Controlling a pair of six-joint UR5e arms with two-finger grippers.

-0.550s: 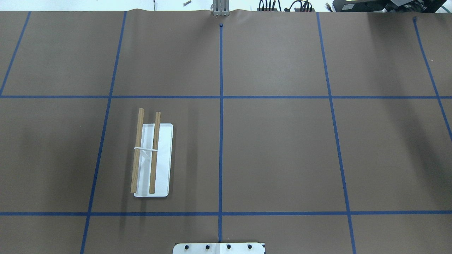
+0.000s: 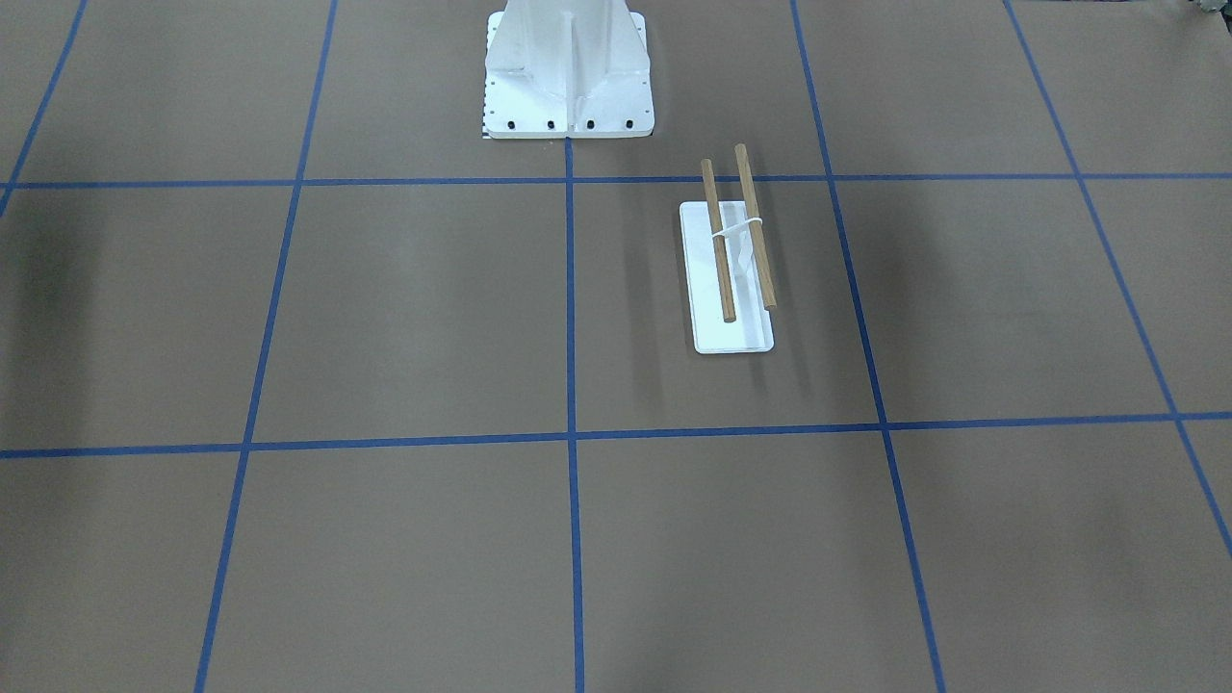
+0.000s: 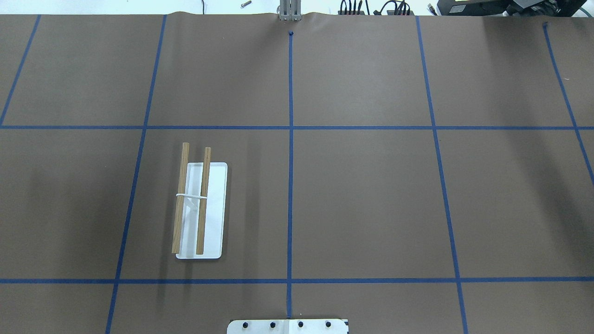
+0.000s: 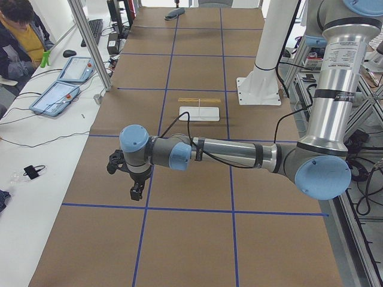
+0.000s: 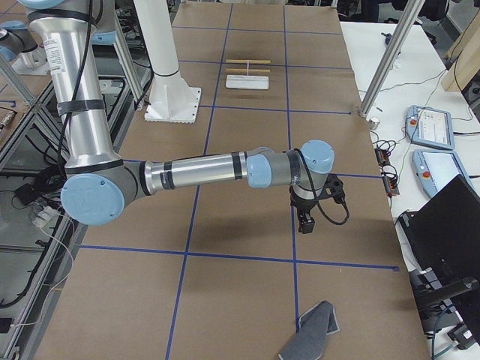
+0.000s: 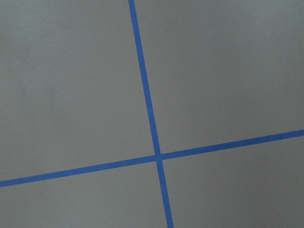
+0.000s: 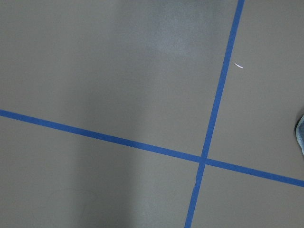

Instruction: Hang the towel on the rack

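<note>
The rack stands on its white base with two wooden dowels, left of the table's middle; it also shows in the front view, the left view and the right view. The dark grey towel lies crumpled on the table at the robot's far right end; its light edge shows at the right wrist view's border. My right gripper hangs above the table, short of the towel. My left gripper hangs above the table at the opposite end. I cannot tell whether either is open or shut.
The white bolted pedestal stands at the robot's side of the table. Blue tape lines grid the brown table cover. Operator desks with tablets and a metal post border the table's far side.
</note>
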